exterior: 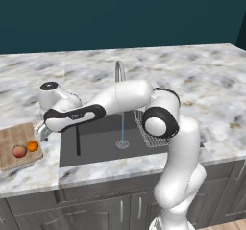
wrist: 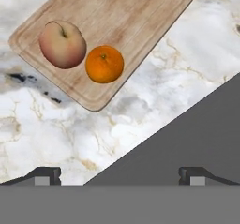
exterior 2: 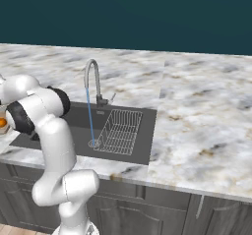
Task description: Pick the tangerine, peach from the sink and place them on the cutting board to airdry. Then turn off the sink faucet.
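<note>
Fruit lies on the cutting board (wrist: 117,26): the peach (wrist: 62,45) and the tangerine (wrist: 104,64) sit side by side near one rounded corner, just about touching, with the peach closer to the board's end. In the left base view the same pair rests on the board at the left edge of the marble desk (exterior: 202,80), the tangerine nearer the sink (exterior: 96,142) than the peach.

The end effector (wrist: 119,175) hangs over the strip of desk between the board and the sink's dark rim, its fingertips (wrist: 44,175) spread wide apart and holding nothing. The white arm reaches leftward across the basin from its base in front of the cabinets.

Water runs in a thin blue stream from the arched spout of the sink faucet (exterior 2: 91,79) down to the round drain (exterior 2: 92,143). A wire rack (exterior 2: 119,131) occupies the right part of the basin, just beside the drain.
</note>
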Tool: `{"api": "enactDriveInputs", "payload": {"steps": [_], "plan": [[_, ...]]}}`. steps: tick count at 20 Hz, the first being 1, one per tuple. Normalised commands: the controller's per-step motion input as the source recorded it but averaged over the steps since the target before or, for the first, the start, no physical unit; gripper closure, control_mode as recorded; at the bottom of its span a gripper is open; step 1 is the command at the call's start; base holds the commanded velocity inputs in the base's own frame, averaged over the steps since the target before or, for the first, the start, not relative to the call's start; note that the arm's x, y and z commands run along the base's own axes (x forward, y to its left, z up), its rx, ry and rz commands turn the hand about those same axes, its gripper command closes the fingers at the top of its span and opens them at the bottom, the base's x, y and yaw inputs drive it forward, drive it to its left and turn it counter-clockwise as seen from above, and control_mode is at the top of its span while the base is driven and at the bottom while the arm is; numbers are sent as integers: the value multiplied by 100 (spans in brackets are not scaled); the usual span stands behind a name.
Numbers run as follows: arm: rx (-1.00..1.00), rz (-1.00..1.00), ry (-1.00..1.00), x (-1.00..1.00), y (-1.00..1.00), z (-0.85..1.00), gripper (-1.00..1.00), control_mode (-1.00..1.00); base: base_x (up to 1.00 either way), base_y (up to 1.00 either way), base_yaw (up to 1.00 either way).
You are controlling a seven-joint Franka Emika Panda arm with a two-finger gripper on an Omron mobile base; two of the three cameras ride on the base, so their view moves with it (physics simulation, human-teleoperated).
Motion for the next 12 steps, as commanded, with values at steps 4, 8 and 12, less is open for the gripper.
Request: {"api": "enactDriveInputs", "payload": {"steps": [4,8,12], "plan": [[10,0,7,0,-51,22,-100,-100,0,0,0],[10,0,9,0,-52,21,-100,-100,0,0,0],[10,0,6,0,-48,9,-100,-100,0,0,0]]}}
